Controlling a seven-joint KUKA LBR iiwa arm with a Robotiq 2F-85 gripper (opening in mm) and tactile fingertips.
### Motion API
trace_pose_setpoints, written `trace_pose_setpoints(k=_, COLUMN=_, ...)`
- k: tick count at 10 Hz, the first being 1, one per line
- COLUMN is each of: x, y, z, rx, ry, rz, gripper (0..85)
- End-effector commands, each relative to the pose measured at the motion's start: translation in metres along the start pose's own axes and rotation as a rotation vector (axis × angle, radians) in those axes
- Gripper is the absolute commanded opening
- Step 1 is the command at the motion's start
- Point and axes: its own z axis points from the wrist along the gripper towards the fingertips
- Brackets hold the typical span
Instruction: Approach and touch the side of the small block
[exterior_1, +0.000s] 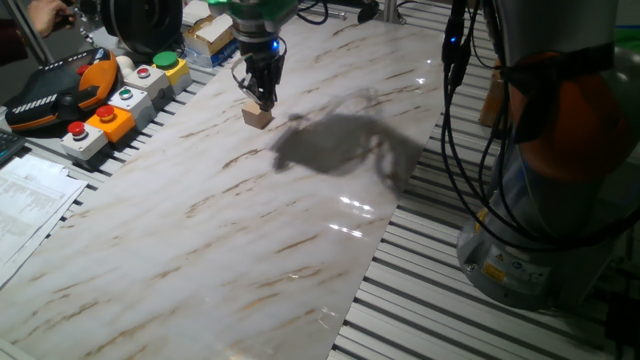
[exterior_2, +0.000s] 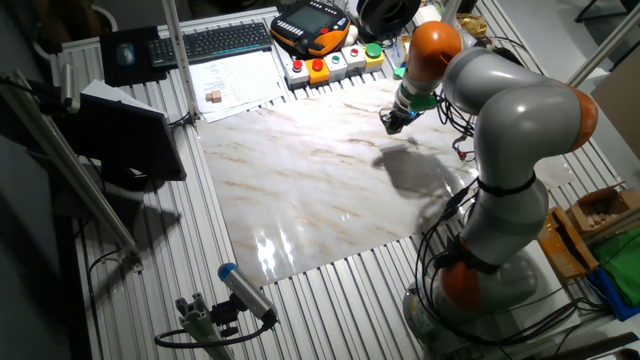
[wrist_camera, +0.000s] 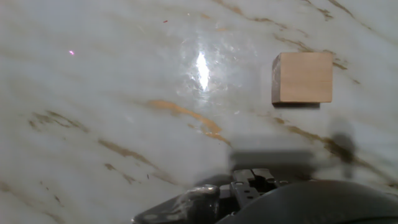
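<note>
arm (exterior_2: 520, 150): big grey and orange, bends over from its base and reaches far across | wrist: points down | gripper (exterior_1: 262, 97): dark, hangs low, tips aimed down | fingers (exterior_1: 266, 92): close together, no gap seen between them, holding nothing

You see the small block (exterior_1: 257, 116) in plain light tan wood, lying on a table (exterior_1: 200, 230) of glossy white marble pattern streaked with brown and ochre veins. At the far left, the grey boxes (exterior_1: 120, 105) carry red and green buttons, beside an orange and black pendant (exterior_1: 60, 90). The gripper (exterior_1: 262, 97) is black, under a green collar, and the arm (exterior_2: 520, 130) is grey with orange joints.
</note>
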Motion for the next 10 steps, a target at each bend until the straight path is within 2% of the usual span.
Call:
trace_pose_setpoints(k=1, x=0.0, y=0.0, z=0.0, rx=0.003, ry=0.004, rz=0.011, gripper=0.7)
trace_pose_setpoints(k=3, x=0.0, y=0.0, z=0.0, rx=0.033, ry=0.02, rz=0.028, gripper=0.7)
trace_pose_setpoints(k=4, x=0.0, y=0.0, z=0.0, rx=0.024, ry=0.029, rz=0.042, gripper=0.7)
trace_pose_setpoints(k=5, x=0.0, y=0.0, z=0.0, rx=0.043, ry=0.031, rz=0.038, gripper=0.7)
trace_pose_setpoints(k=6, x=0.0, y=0.0, z=0.0, rx=0.089, ry=0.019, rz=-0.007, gripper=0.7)
trace_pose_setpoints(k=7, x=0.0, y=0.0, z=0.0, rx=0.086, ry=0.008, rz=-0.028, gripper=0.7)
trace_pose_setpoints(k=8, x=0.0, y=0.0, z=0.0, rx=0.079, ry=0.01, rz=-0.037, gripper=0.7)
trace_pose_setpoints(k=10, x=-0.009, y=-0.016, z=0.015, rx=0.065, ry=0.002, rz=-0.06, gripper=0.7)
